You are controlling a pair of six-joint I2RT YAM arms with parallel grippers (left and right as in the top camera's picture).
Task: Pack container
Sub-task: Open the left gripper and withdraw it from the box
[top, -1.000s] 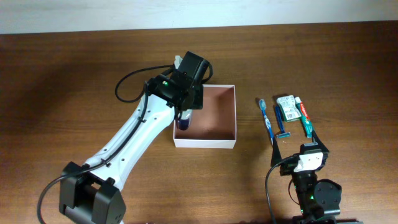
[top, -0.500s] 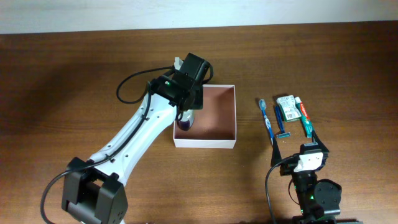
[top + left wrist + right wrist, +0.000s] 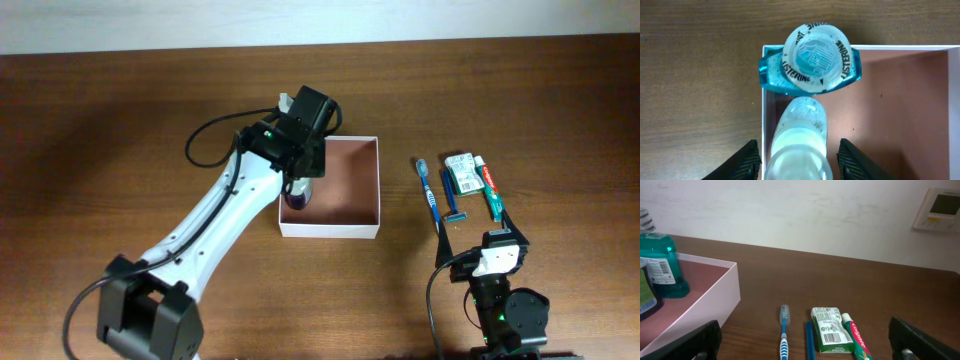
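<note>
Container (image 3: pixel 331 231) in middle of table (image 3: pixel 110 110), seen from overhead: white walls, reddish-brown floor. Above its left wall, left gripper (image 3: pixel 298 183), hidden under own wrist; small bottle (image 3: pixel 294 199) just below, dark from here. At near edge, right gripper (image 3: pixel 480 235), spread wide, empty. Beyond it, well right of container: toothbrush (image 3: pixel 427 188), razor (image 3: pixel 450 197), green packet (image 3: pixel 461 174), toothpaste (image 3: pixel 487 178).

Left wrist: teal bottle (image 3: pixel 815 60) upright in container (image 3: pixel 900 48) corner. Small bottle (image 3: pixel 800 130) just beside it, between fingers (image 3: pixel 749 161) of left gripper (image 3: pixel 800 152); gap on both sides, so not clamped.

Right wrist: container (image 3: pixel 710 307) at left, teal bottle (image 3: pixel 660 262) and small bottle (image 3: pixel 644 297) inside. Fingers (image 3: pixel 697 342) of right gripper (image 3: pixel 805 332) far apart, gripping nothing.
</note>
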